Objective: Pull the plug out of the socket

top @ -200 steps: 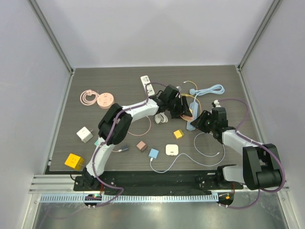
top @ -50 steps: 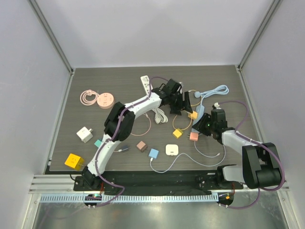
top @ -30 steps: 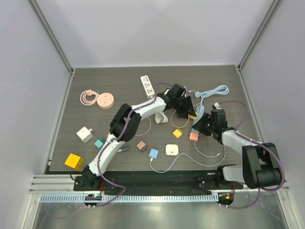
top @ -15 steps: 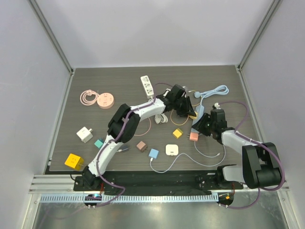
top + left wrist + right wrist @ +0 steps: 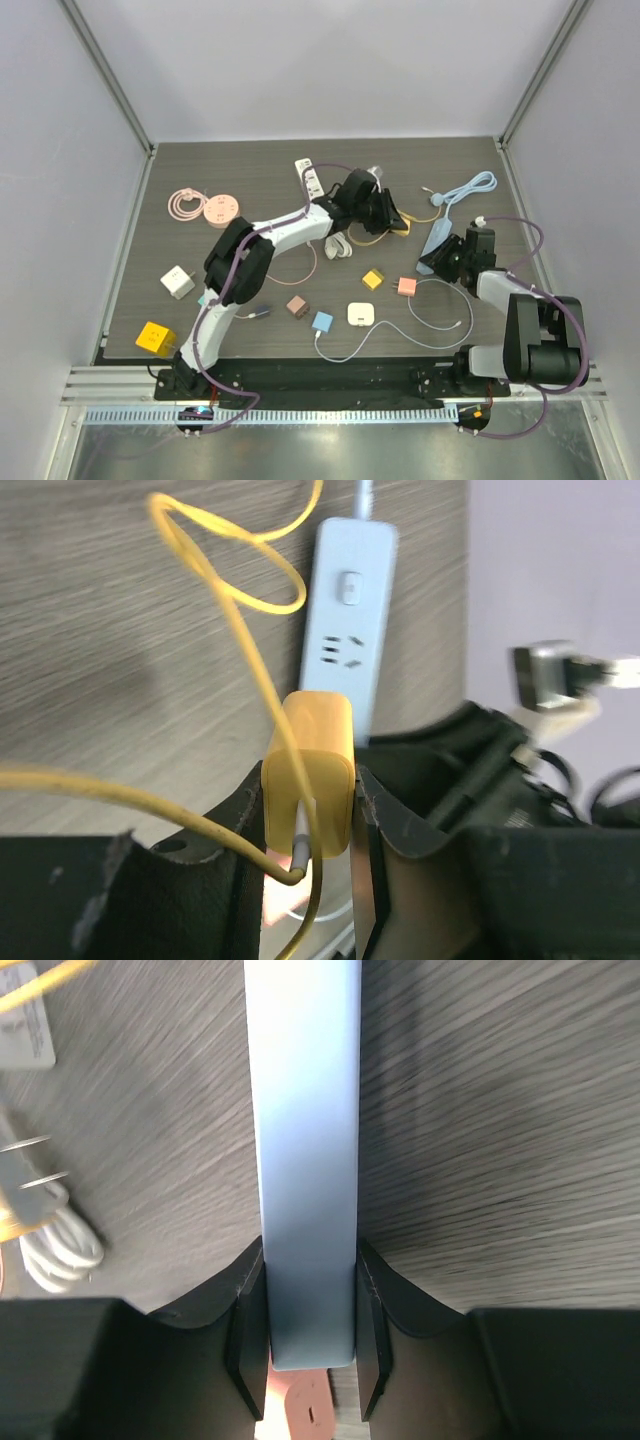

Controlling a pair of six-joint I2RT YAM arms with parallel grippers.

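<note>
1. Tabletop (image 5: 250,165) — bare along the far wall; the right wall stands near the blue cable (image 5: 470,186).
2. Light blue power strip (image 5: 437,241), toward the right edge, is clamped by the right end effector (image 5: 305,1335).
3. Yellow plug (image 5: 307,780) — pinched in the left end effector (image 5: 308,825), apart from the strip; its yellow cord (image 5: 235,630) loops between them.
4. Pink charger (image 5: 407,287) lies near the strip.

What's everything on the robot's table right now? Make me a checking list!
Surface: dark wood-grain table, crowded.
Job's things: yellow plug apart from the light blue power strip.
Clutter: pink round socket, white power strip, white cube adapter, more small adapters.
Grippers: left gripper shut on the yellow plug; right gripper shut on the light blue power strip.
Cables: yellow cable, light blue cable, both curled.
Surroundings: grey walls, nothing else seen.
</note>
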